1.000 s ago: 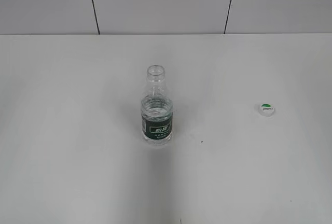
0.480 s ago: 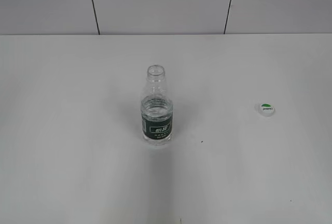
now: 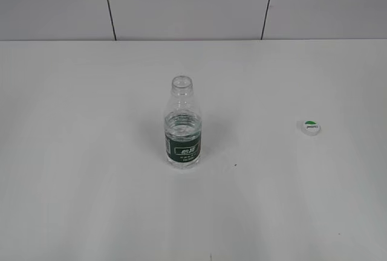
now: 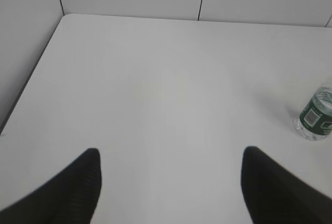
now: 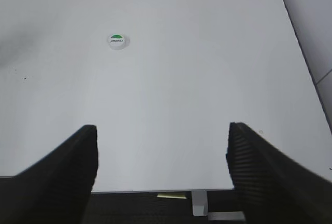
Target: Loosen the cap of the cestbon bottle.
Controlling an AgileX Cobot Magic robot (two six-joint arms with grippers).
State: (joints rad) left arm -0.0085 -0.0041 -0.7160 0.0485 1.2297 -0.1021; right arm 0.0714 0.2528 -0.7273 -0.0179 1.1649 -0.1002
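Exterior view: cestbon bottle (image 3: 182, 129) upright mid-table (image 3: 78, 152), neck open; cap (image 3: 309, 127) lies flat on table well to right, apart from bottle.

Left wrist view: left gripper (image 4: 171, 182) spread wide, holding nothing; bottle at right edge.

Right wrist view: right gripper (image 5: 162, 169) spread wide, nothing between fingers; cap far ahead, left.

The white surface (image 4: 155, 89) fills most of the frame, meeting pale wall panels along the top and left edges. At the right edge, the cestbon bottle (image 4: 316, 117) stands partly cut off, its dark green label visible. The left gripper (image 4: 171, 182) shows two dark jaws at the bottom, spread wide apart over bare surface.
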